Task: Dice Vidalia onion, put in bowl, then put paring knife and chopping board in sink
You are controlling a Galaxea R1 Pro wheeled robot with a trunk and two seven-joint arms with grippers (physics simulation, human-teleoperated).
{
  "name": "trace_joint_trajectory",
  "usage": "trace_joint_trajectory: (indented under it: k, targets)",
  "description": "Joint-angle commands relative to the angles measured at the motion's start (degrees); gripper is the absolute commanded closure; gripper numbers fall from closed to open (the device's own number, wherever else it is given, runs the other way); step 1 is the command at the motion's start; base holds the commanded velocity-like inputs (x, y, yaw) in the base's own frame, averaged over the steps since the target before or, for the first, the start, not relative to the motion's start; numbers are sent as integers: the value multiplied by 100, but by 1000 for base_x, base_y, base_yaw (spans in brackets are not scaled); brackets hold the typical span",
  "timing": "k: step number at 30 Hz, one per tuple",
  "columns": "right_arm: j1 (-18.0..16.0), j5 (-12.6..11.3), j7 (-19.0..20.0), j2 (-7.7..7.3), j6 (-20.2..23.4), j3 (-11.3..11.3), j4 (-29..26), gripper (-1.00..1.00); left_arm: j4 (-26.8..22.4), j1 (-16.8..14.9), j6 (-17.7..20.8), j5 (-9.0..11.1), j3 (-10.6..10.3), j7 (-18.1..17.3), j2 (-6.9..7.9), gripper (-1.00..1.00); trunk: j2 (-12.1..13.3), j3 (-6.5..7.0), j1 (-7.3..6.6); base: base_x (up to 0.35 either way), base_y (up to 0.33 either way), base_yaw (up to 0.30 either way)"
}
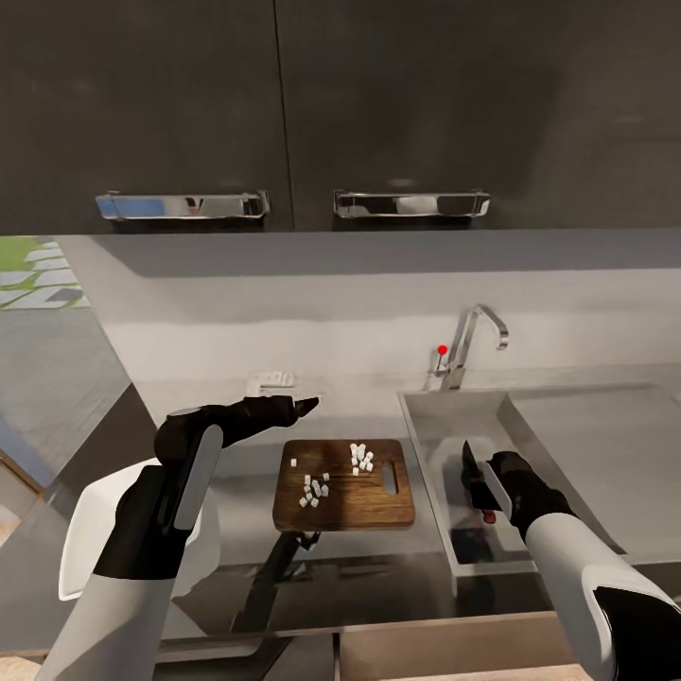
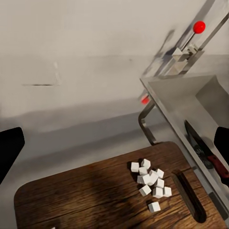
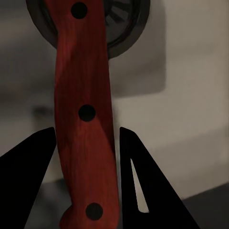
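Nearest the robot, the white bowl (image 1: 80, 530) sits at the front edge of the countertop (image 1: 227, 473), partly hidden behind the left forearm. Over the sink (image 1: 426, 426), the right gripper (image 1: 487, 484) clamps the red-handled paring knife (image 3: 85, 114); the right wrist view shows both fingers (image 3: 136, 186) flanking the handle, which runs lengthwise between them, with the round drain (image 3: 126, 31) beyond. In the head view the dark blade points up and away from the robot, the knife hanging above the basin and not yet laid in it.

Beside the basin, the chopping board (image 1: 345, 487) lies flat on the countertop, its handle slot toward the sink, its long axis running left to right. The diced onion (image 1: 361, 458) sits on it in two loose clusters and has not yet gone into the bowl. The left gripper (image 1: 305, 407) hovers just past the board's far left corner, above the countertop; its fingers appear parted and empty, though their gap is hard to judge. By this view the left arm is the nearer one to the board, the bowl lying down-left of it, toward the robot. The tap (image 1: 473, 340) and red knob (image 1: 442, 350) stand at the back wall.
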Motion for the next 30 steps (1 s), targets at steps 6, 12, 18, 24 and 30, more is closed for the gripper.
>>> trace_joint_trajectory:
  k: [6, 12, 18, 24, 30]
  targets:
    - [-2, 18, 11, 4, 27, -34, -1, 100, -4, -6, 28, -10, 6, -22, -2, -100, -11, -43, 4, 0, 0, 0]
    - [-2, 18, 11, 4, 26, -38, -1, 100, -4, -6, 28, -10, 6, -22, -2, -100, -11, -64, 4, 0, 0, 0]
    - [-2, 19, 11, 4, 23, -35, -1, 100, -4, -6, 28, -10, 6, -22, -2, -100, -11, -67, 4, 0, 0, 0]
    - [-2, 20, 17, 4, 4, -29, -1, 100, -4, -6, 28, -10, 6, -22, -2, -100, -11, -68, 4, 0, 0, 0]
    - [-2, 20, 20, 4, -70, -22, -1, 100, -4, -6, 28, -10, 6, -22, -2, -100, -11, -68, 4, 0, 0, 0]
